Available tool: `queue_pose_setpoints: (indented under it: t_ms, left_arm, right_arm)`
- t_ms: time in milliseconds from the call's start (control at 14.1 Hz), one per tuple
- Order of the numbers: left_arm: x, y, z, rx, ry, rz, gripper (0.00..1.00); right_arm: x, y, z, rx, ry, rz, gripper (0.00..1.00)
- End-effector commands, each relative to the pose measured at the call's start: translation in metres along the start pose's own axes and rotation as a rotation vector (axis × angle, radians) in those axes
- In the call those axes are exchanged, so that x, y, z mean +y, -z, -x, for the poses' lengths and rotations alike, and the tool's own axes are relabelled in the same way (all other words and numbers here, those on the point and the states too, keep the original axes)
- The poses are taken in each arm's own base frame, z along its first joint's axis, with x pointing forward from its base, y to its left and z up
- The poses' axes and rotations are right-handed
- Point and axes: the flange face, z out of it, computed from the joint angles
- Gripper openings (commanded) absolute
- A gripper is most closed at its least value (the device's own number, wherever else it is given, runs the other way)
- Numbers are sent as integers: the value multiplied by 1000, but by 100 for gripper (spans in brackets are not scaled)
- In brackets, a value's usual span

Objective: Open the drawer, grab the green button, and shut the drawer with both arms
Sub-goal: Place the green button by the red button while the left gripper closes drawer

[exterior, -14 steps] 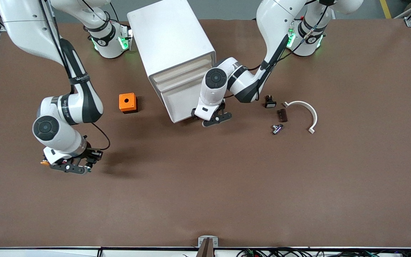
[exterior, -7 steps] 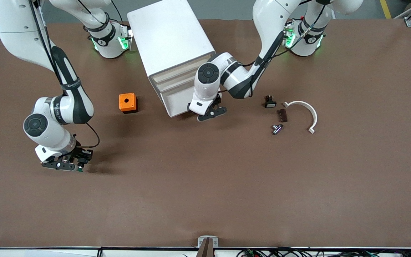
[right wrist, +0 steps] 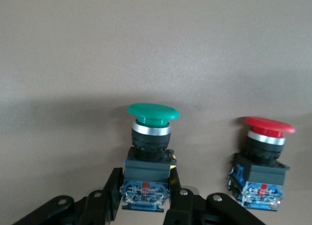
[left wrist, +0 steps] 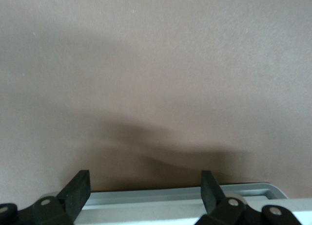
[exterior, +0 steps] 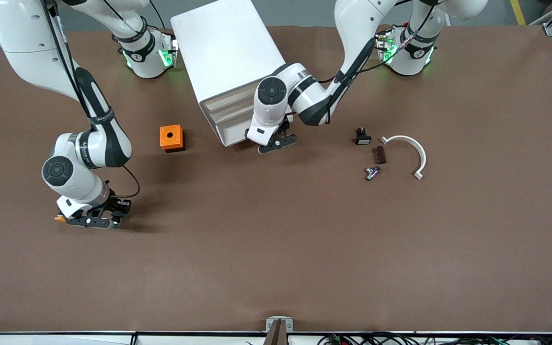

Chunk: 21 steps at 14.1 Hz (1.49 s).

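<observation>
Cabinet [exterior: 230, 62] front partly hidden by the left arm's wrist in the front view, so the drawer [exterior: 232, 134] shows only as a strip at the bottom of the stack, still sticking out a little; in the left wrist view only a white-grey edge [left wrist: 185, 198] of it is cut off at the frame border. Left gripper [exterior: 276, 143] sits low at the drawer front, fingers [left wrist: 78, 191] spread wide, nothing between them. Right gripper [exterior: 91, 222] is low over the table toward the right arm's end, nearer the front camera than the orange box [exterior: 171, 137]; its jaws pinch the black body of the green button [right wrist: 152, 147], cap pointing away from the wrist. Red button [right wrist: 265, 157] stands just beside it, apart. In the front view both buttons are mostly hidden under the gripper, a bit of the green cap showing at the fingertips; an orange bit [exterior: 59, 219] pokes out at its edge, can't tell what. Small parts [exterior: 374, 155] and a white curved piece [exterior: 420, 149] lie toward the left arm's end.
</observation>
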Motion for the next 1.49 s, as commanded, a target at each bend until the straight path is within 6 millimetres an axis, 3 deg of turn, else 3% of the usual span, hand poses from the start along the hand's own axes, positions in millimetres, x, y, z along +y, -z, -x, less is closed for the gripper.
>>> queue_pose_setpoints:
  t_ms: [0,711,1279,1421]
  left_arm:
    - [6,-3,11,-51,25,7,100]
    - [12,-16,24,-188,123,39,100]
    - [12,-24,34,-222,135,33,100]
    - [13,-24,35,-222,141,31,100]
  right_arm:
    - [0,0,4,-1,17,0,0]
    - [-10,-6,13,-28,9,-21,0]
    - [-6,-7,14,-45,3,-18,0]
    - [7,-8,13,-46,-14,-17,0]
